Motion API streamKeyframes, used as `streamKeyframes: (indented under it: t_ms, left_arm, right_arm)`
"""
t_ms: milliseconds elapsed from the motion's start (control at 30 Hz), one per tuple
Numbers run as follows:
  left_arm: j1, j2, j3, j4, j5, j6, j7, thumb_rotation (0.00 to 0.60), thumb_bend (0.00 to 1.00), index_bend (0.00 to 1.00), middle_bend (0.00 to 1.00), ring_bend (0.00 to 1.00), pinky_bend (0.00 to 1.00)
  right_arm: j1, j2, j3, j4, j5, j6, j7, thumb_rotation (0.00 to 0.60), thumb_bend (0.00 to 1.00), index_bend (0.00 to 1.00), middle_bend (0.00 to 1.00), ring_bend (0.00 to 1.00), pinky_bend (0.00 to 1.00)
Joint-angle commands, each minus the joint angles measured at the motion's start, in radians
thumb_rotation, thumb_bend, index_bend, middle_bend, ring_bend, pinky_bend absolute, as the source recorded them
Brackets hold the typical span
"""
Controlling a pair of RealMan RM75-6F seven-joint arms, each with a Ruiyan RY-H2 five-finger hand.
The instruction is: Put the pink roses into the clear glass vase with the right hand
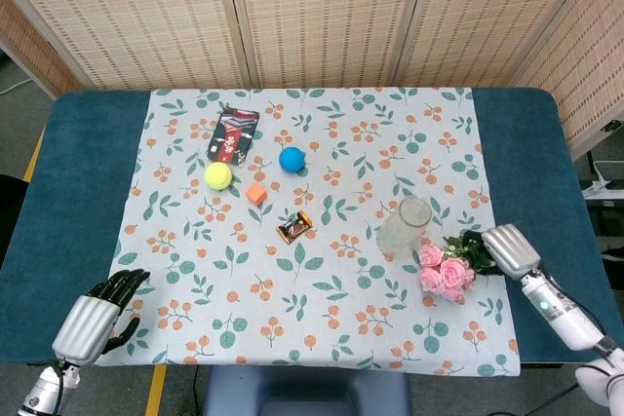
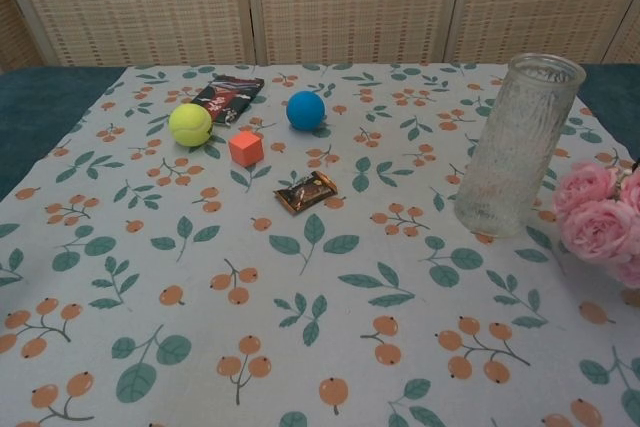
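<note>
The pink roses (image 1: pixel 444 274) are gripped at the stem end by the right hand (image 1: pixel 507 249), the blooms pointing left — just beside the upright clear glass vase (image 1: pixel 404 226), not inside it. The left hand (image 1: pixel 97 314) is seen at the near-left table corner, fingers curled, holding nothing.

Woven folding screens (image 1: pixel 322 12), perhaps bamboo, grey floor (image 1: pixel 24 104)

A floral tablecloth (image 1: pixel 322 241) covered a blue table (image 1: pixel 88 192). Far left lay a dark snack packet (image 1: pixel 232 133). Nearer sat a yellow tennis ball (image 1: pixel 218 175), an orange cube (image 1: pixel 256 194) and a blue ball (image 1: pixel 292 159). A small brown wrapper (image 1: pixel 295 228) lay near centre.
</note>
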Motion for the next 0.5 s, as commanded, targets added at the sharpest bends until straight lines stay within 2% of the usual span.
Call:
streamKeyframes:
  t_ms: [33, 133, 267, 400, 500]
  left_arm:
    - [0.000, 0.000, 0.000, -0.001, -0.001, 0.000, 0.000, 0.600, 0.38, 0.10, 0.13, 0.15, 0.36]
    - [0.000, 0.001, 0.000, -0.003, -0.002, -0.001, -0.001, 0.600, 0.38, 0.10, 0.13, 0.15, 0.36]
    - [0.000, 0.003, -0.002, -0.005, -0.004, 0.001, -0.005, 0.600, 0.38, 0.10, 0.13, 0.15, 0.36]
    - [0.000, 0.005, -0.001, -0.006, -0.002, 0.002, -0.008, 0.600, 0.38, 0.10, 0.13, 0.15, 0.36]
    - [0.000, 0.005, -0.001, -0.006, -0.002, 0.002, -0.008, 0.600, 0.38, 0.10, 0.13, 0.15, 0.36]
  right_arm:
    - [-0.035, 0.064, 0.011, -0.128, -0.018, 0.154, -0.022, 0.600, 0.40, 0.91, 0.89, 0.93, 1.00]
    - [-0.068, 0.144, -0.001, -0.287, -0.049, 0.264, -0.067, 0.600, 0.46, 0.92, 0.89, 0.93, 1.00]
    - [-0.106, 0.238, -0.015, -0.484, -0.064, 0.338, -0.093, 0.600, 0.52, 0.93, 0.90, 0.93, 1.00]
    - [-0.113, 0.357, -0.040, -0.705, -0.051, 0.311, -0.037, 0.600, 0.58, 0.93, 0.90, 0.94, 1.00]
    - [-0.111, 0.378, -0.044, -0.739, -0.048, 0.300, -0.032, 0.600, 0.60, 0.93, 0.90, 0.94, 1.00]
